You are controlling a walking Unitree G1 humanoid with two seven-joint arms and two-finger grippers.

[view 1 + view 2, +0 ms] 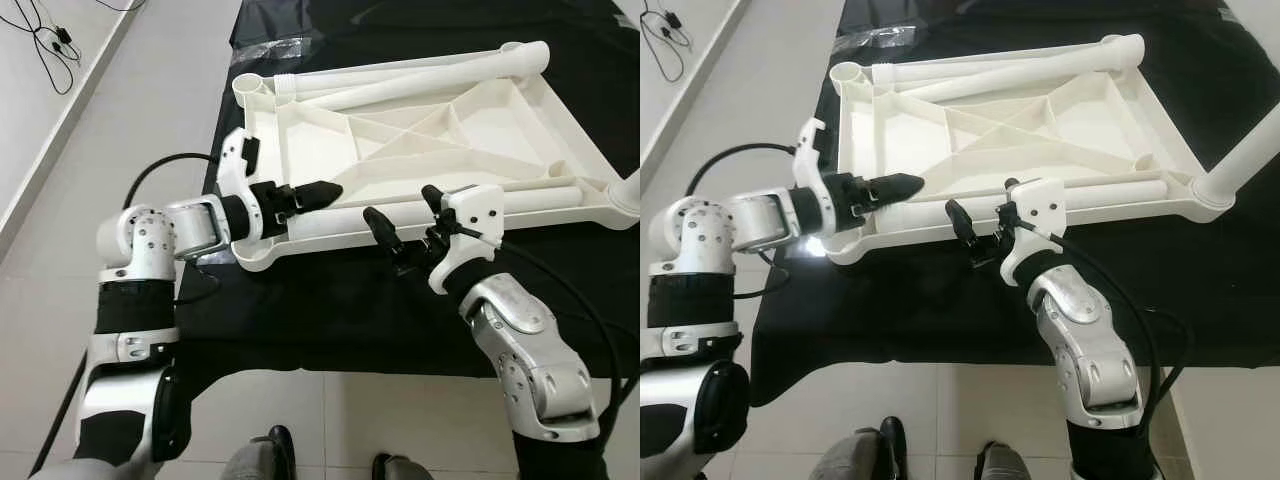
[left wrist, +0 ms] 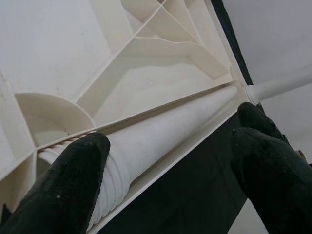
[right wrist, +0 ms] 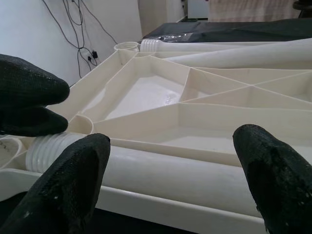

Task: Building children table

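Note:
The white plastic table top [image 1: 300, 120] lies upside down on a black cloth [image 1: 330, 300]. A loose white leg [image 1: 540, 195] lies along its near rim, with its threaded end [image 3: 46, 148] at the near left corner. My left gripper [image 1: 318, 195] hovers over that corner and is open. In the left wrist view its fingers [image 2: 63, 190] stand either side of the leg [image 2: 165, 136]. My right gripper [image 1: 405, 212] is open just in front of the near rim, facing the same leg [image 3: 185, 178]. Another leg [image 1: 628, 190] stands in the right corner socket.
Two more loose legs [image 1: 420, 85] lie along the far side of the top. A strip of clear tape lies beyond the far left corner. Cables [image 1: 50, 40] hang against the wall at far left. Dark shoes [image 1: 275, 450] show at the bottom edge.

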